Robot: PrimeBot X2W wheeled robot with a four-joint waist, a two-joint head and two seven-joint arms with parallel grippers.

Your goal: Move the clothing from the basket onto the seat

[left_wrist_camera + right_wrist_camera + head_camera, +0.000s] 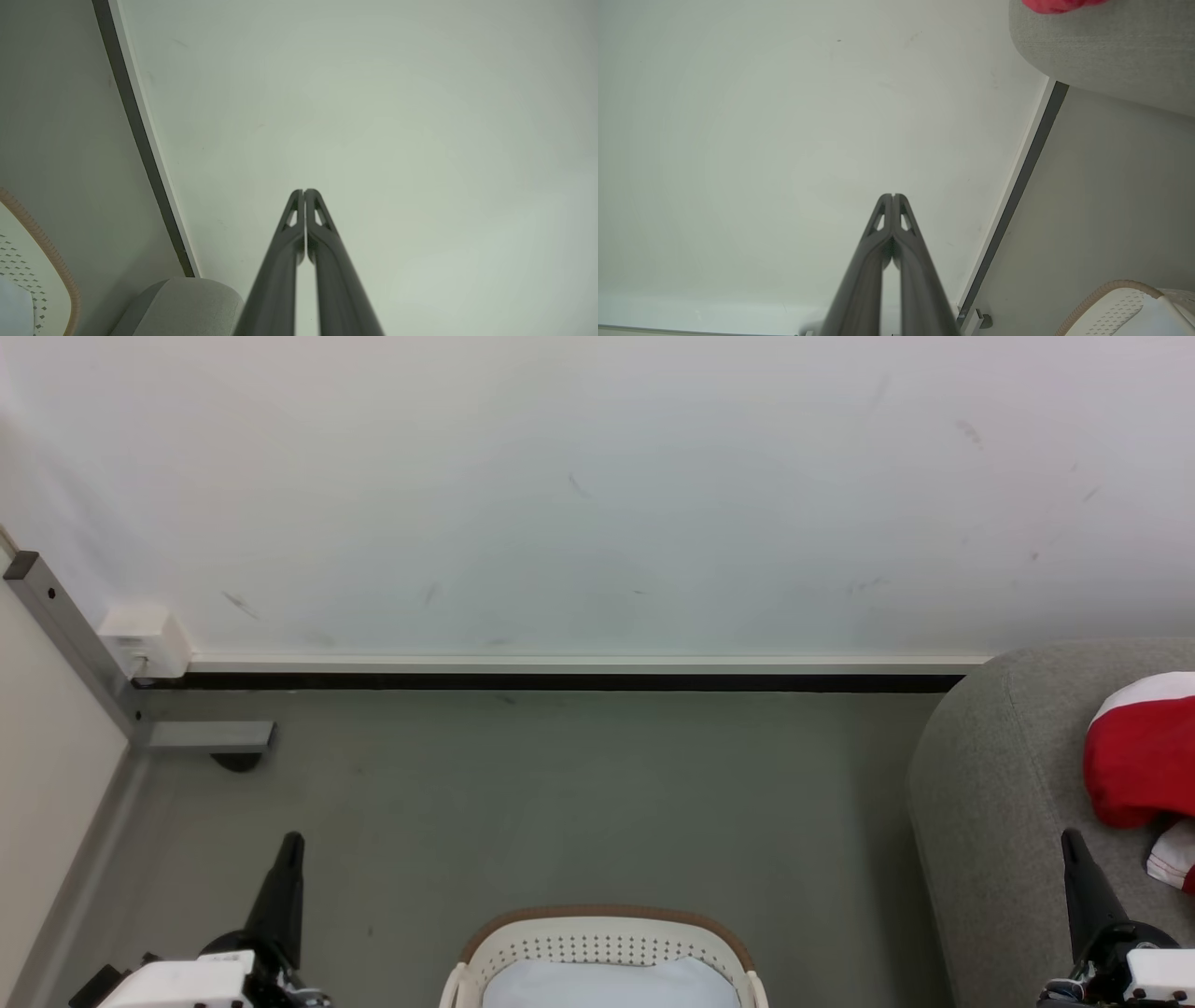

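The basket [607, 916] stands on the grey floor [579, 803] at the near middle of the head view, its brown rim curving toward the far wall [597, 495]. The part of its inside that shows holds a pale bluish-white cloth [607, 987]. To the right of the basket is the seat [990, 784], with its rounded grey end close to the black baseboard [560, 682].

The clothing [1134, 765] lies on the seat at the far right edge of the view. It is a red bundle with a white panel on top, and a white piece with red trim sits just nearer.

The left gripper [291, 847] is at the near left over bare floor, well apart from the basket and pointing toward the wall. In the left wrist view its two dark fingers [322, 242] are pressed together at the tips with nothing between them.

The right gripper [1072, 845] is at the near right in front of the seat, near the red bundle but apart from it. In the right wrist view its fingers [910, 242] are likewise closed tip to tip and hold nothing.

A grey metal post [65, 635] and a small white box [145, 640] sit in the far left corner.
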